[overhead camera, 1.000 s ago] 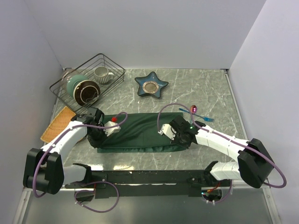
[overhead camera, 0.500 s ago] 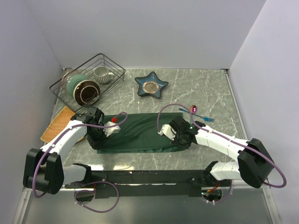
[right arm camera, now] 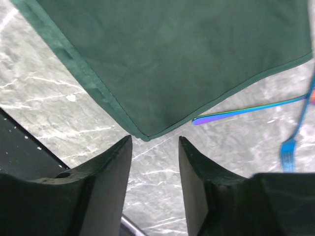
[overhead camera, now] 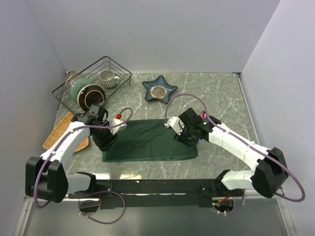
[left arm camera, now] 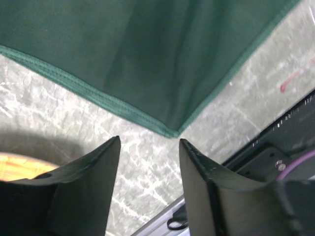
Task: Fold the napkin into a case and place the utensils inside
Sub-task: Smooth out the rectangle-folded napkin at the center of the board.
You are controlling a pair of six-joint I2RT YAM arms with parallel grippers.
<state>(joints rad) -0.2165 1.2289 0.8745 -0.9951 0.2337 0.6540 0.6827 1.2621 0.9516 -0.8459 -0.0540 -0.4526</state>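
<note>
The dark green napkin [overhead camera: 150, 140] lies flat on the marble table as a long, narrow, layered case. My left gripper [overhead camera: 105, 139] hovers over its left end, open and empty; the left wrist view shows the napkin [left arm camera: 138, 54] corner just ahead of my left gripper [left arm camera: 148, 142]. My right gripper [overhead camera: 189, 139] hangs over the right end, also open and empty, with the napkin [right arm camera: 177, 59] corner in front of my right gripper [right arm camera: 155, 140]. The utensils lie right of the cloth: a blue-violet handle [right arm camera: 246, 110] and a blue fork [right arm camera: 290, 147]. From above only a pink tip [overhead camera: 204, 114] shows beside my right arm.
A wire basket [overhead camera: 93, 86] with a mug and bowls stands at the back left. A star-shaped blue dish [overhead camera: 159, 89] sits behind the cloth. An orange-tan mat [overhead camera: 61, 130] lies at the left edge, under my left arm. A black rail [overhead camera: 157, 186] runs along the near edge.
Both grippers have opened, let go of the cloth's near corners and risen, pulling toward the far side. The napkin stays folded flat.
</note>
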